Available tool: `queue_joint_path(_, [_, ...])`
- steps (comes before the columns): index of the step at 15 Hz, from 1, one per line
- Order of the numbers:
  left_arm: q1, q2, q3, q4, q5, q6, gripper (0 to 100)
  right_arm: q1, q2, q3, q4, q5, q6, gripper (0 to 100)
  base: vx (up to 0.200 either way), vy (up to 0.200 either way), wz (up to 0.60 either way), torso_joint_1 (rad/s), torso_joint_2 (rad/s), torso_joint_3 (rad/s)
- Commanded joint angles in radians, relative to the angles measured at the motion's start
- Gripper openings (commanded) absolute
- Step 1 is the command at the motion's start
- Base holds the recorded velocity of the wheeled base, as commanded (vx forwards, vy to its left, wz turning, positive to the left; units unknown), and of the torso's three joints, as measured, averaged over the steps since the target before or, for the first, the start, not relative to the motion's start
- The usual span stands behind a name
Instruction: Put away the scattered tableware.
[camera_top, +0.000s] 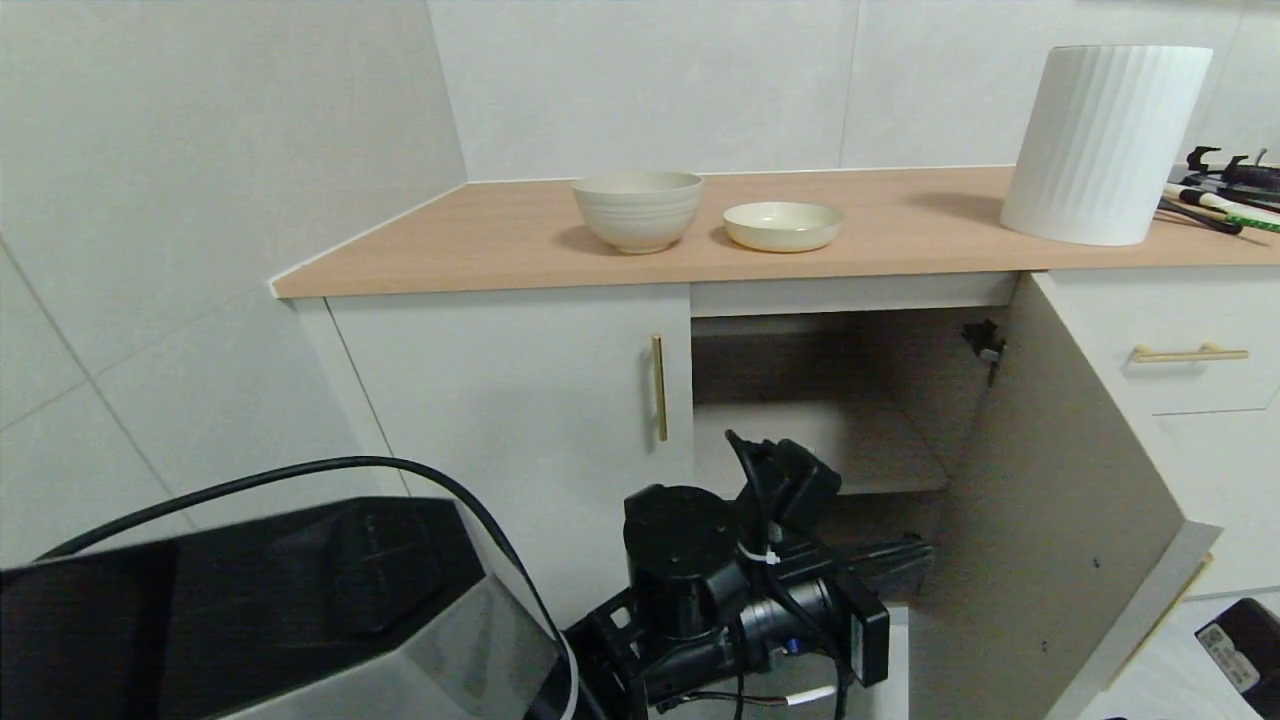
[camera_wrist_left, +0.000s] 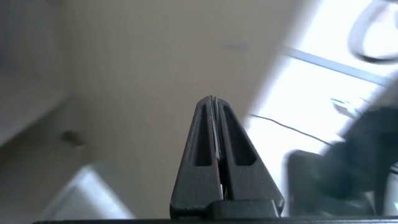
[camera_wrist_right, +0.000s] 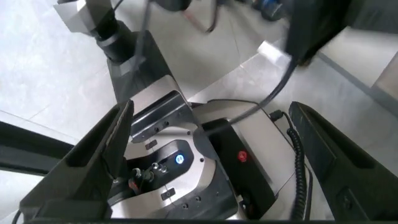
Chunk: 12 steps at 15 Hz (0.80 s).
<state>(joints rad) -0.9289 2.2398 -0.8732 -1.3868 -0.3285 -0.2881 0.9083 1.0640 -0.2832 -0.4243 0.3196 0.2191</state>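
A cream ribbed bowl (camera_top: 637, 208) and a small cream plate (camera_top: 782, 225) stand side by side on the wooden countertop (camera_top: 480, 245). Below them the cabinet (camera_top: 830, 420) is open, its door (camera_top: 1050, 500) swung out to the right. My left gripper (camera_top: 895, 556) hangs low in front of the cabinet opening, pointing toward the door. In the left wrist view the left gripper (camera_wrist_left: 213, 106) is shut with nothing between its fingers. My right gripper (camera_wrist_right: 217, 155) is open wide, facing my own base and the floor.
A tall white ribbed container (camera_top: 1105, 140) stands at the right of the countertop, with dark utensils (camera_top: 1225, 195) behind it. The left cabinet door (camera_top: 520, 420) is closed, with a brass handle (camera_top: 658, 387). A drawer (camera_top: 1180, 340) lies to the right. A tiled wall bounds the left.
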Motion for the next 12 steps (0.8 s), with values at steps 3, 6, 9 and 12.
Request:
queue_joint_path(3, [0.088, -0.069, 0.011, 0.045, 0.003, 0.001, 0, -0.006, 0.001, -0.014, -0.005, -0.056, 0.002, 100, 0.0, 0.0, 0.0, 0.0, 0.0, 0.0])
queue_joint_path(6, [0.171, -0.213, 0.094, 0.123, 0.003, 0.006, 0, -0.006, 0.001, -0.022, -0.007, -0.082, 0.002, 100, 0.0, 0.0, 0.0, 0.0, 0.0, 0.0])
queue_joint_path(9, [0.251, -0.397, 0.146, 0.269, 0.003, 0.024, 0, -0.006, 0.008, -0.051, -0.004, -0.103, 0.002, 100, 0.0, 0.0, 0.0, 0.0, 0.0, 0.0])
queue_joint_path(12, [0.291, -0.565, 0.224, 0.446, 0.008, 0.066, 0, -0.086, 0.1, -0.128, -0.004, -0.224, 0.002, 100, 0.0, 0.0, 0.0, 0.0, 0.0, 0.0])
